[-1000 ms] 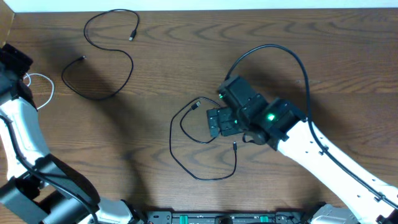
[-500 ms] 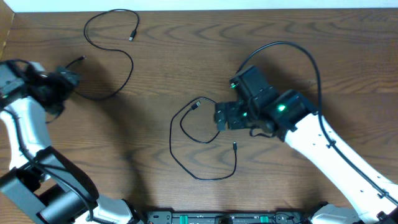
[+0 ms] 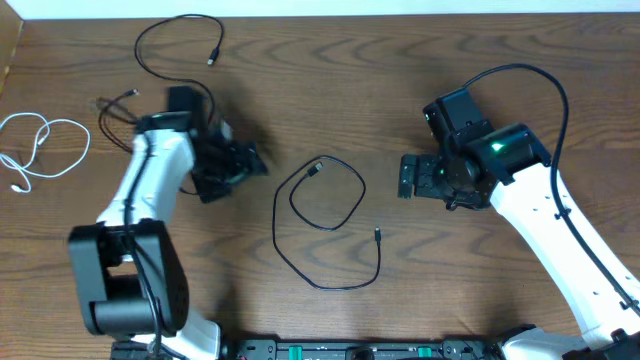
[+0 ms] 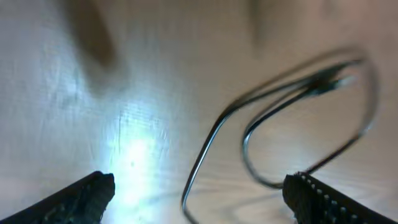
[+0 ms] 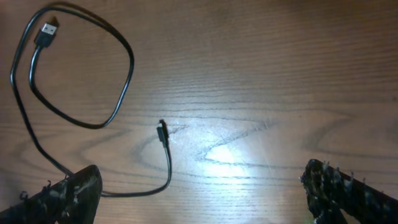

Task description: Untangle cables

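Observation:
Three cables lie apart on the wooden table. A white cable (image 3: 87, 145) lies looped at the far left. One black cable (image 3: 185, 17) curls at the top left, and its lower part runs under my left arm. The second black cable (image 3: 277, 225) lies looped in the middle. My left gripper (image 3: 245, 165) is open and empty, left of the middle cable. In the left wrist view that cable (image 4: 208, 143) lies just ahead of the open jaws (image 4: 199, 193). My right gripper (image 3: 408, 178) is open and empty, right of the cable. In the right wrist view the cable's loop (image 5: 129, 62) lies left of the open jaws (image 5: 202, 180).
The table's far edge (image 3: 400, 12) runs along the top of the overhead view. A thick black robot cable (image 3: 545, 80) arcs over my right arm. A black rail (image 3: 360, 350) lines the near edge.
My left arm has swung from the far left edge toward the middle, uncovering the white cable lying at the left. My right gripper has drawn back to the right, away from the middle cable.

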